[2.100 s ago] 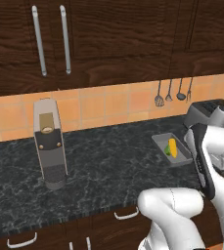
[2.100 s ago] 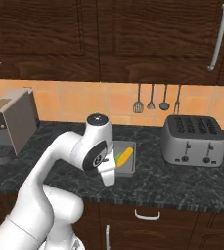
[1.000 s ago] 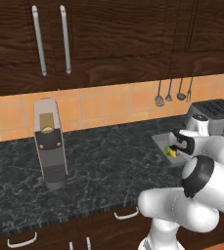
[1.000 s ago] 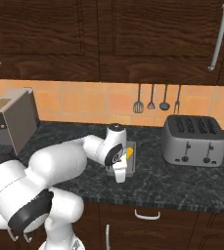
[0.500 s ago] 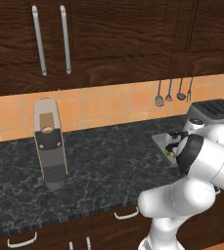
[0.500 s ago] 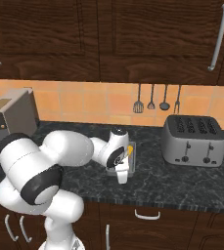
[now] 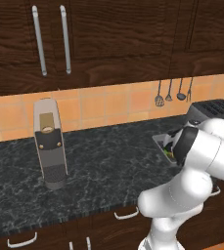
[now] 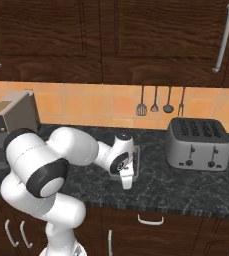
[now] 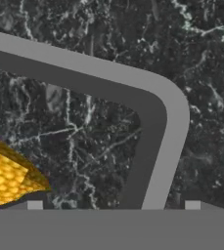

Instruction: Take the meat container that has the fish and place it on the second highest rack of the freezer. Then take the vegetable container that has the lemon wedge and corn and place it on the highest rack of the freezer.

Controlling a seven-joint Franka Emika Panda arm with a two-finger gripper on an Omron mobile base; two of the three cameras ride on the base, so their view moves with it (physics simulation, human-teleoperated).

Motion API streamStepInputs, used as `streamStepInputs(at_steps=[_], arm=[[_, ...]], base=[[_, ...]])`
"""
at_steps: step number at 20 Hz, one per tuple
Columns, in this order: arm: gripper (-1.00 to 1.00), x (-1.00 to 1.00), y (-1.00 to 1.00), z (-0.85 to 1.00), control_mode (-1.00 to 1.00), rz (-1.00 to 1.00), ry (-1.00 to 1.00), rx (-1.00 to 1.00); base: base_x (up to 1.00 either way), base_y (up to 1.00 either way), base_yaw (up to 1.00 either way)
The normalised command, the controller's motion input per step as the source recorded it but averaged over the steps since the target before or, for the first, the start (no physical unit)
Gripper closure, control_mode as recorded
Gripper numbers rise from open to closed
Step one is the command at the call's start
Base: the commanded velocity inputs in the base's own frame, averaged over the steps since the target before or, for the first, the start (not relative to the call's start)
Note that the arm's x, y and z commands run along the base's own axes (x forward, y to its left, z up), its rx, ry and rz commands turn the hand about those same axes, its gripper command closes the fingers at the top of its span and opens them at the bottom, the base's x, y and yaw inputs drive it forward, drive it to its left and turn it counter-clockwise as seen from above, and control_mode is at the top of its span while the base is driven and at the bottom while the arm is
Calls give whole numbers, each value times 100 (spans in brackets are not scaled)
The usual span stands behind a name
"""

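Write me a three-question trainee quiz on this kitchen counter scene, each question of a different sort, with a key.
1. True or false: the claw is shut on the corn.
2. Multiple choice: in the right base view, what stands to the right of the tray on the counter? A) a kettle B) a four-slot toaster C) a blender
3. Fill in: the utensils hang on the orange tiled ____.

Key: 1. False; its jaws stand wide open over the tray's corner, one tip each side of the rim, and the corn lies apart. 2. B. 3. wall.
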Motion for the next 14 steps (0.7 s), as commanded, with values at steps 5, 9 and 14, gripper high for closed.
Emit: streamStepInputs(at_steps=[5, 9, 14], arm=[[-100, 0, 0, -3, -100, 0, 0, 0], [-100, 0, 0, 0, -100, 0, 0, 0], [100, 0, 0, 0, -100, 0, 0, 0]], base=[[0, 0, 0], [0, 0, 0], [0, 0, 0]])
